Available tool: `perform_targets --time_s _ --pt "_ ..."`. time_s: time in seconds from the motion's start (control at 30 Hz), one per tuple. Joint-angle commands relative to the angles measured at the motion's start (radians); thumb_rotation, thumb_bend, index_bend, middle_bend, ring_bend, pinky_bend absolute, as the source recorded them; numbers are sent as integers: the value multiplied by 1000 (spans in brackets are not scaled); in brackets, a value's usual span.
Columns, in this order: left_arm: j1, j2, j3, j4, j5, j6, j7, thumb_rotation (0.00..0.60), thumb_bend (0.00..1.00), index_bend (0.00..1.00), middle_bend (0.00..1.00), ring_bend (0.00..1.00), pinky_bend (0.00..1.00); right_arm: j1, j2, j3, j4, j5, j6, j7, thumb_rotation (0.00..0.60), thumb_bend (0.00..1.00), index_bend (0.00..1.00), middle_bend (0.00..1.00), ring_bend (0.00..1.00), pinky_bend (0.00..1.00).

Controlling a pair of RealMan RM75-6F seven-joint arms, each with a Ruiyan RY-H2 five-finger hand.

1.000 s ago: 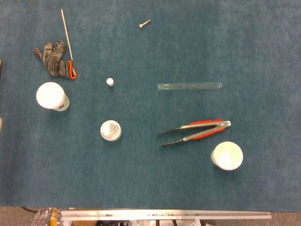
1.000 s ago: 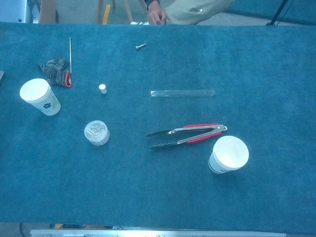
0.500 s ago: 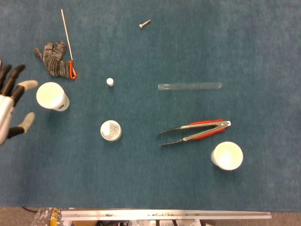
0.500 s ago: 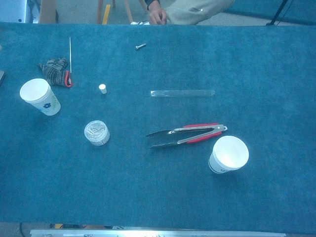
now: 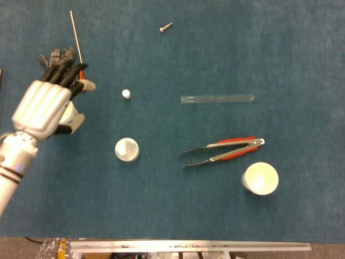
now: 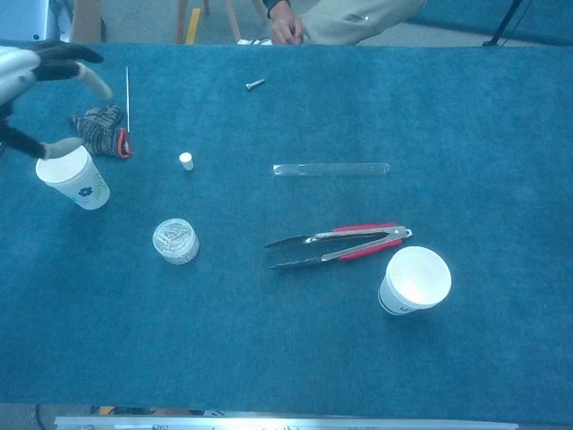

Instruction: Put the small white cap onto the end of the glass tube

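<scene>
The small white cap (image 5: 126, 94) (image 6: 186, 160) stands on the blue cloth, left of centre. The clear glass tube (image 5: 217, 99) (image 6: 331, 168) lies flat to its right, well apart from it. My left hand (image 5: 47, 106) (image 6: 36, 82) hovers at the left edge above a paper cup, fingers spread and holding nothing. It is well left of the cap. My right hand shows in neither view.
A paper cup (image 6: 72, 176) stands under my left hand, a grey glove (image 6: 98, 126) and a thin rod (image 5: 76, 33) behind it. A round tin (image 5: 127, 149), red-handled tongs (image 5: 226, 149), a second cup (image 5: 260, 178) and a bolt (image 5: 165, 27) also lie on the cloth.
My left hand has come in from the left edge and moved right and forward, now covering most of the left cup in the head view. Nothing on the table has moved.
</scene>
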Motion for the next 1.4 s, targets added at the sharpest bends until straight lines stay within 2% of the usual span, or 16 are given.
perform_targets --time_s 0.03,0.3,0.6,0.93,1.07,1.2,1.4 --pt "-64 -68 -29 38 -83 -54 43 600 323 298 86 0 0 2 -1 1 2 2 -2 3 600 296 367 181 82 254" --pt "-164 -234 -56 176 -206 -70 135 600 323 337 75 0 0 15 -6 4 14 11 -18 10 600 296 367 181 82 254" --pt "-248 -365 -57 331 -343 -108 193 599 322 396 71 0 0 19 -10 3 30 22 -26 27 600 294 367 181 82 254" --pt "-293 -461 -1 488 -379 -116 268 598 323 386 59 0 0 27 -17 0 50 34 -46 43 600 294 367 181 82 254" --pt "-298 -478 15 504 -401 -126 279 589 323 377 44 0 0 28 -19 0 55 35 -47 45 600 294 368 181 82 254" --pt "-306 -500 21 523 -409 -126 283 555 323 376 40 0 0 28 -20 -1 56 33 -47 51 600 294 367 181 82 254" --pt "-322 -527 20 550 -424 -130 290 548 323 377 40 0 0 24 -17 -4 59 28 -40 63 600 294 367 181 82 254"
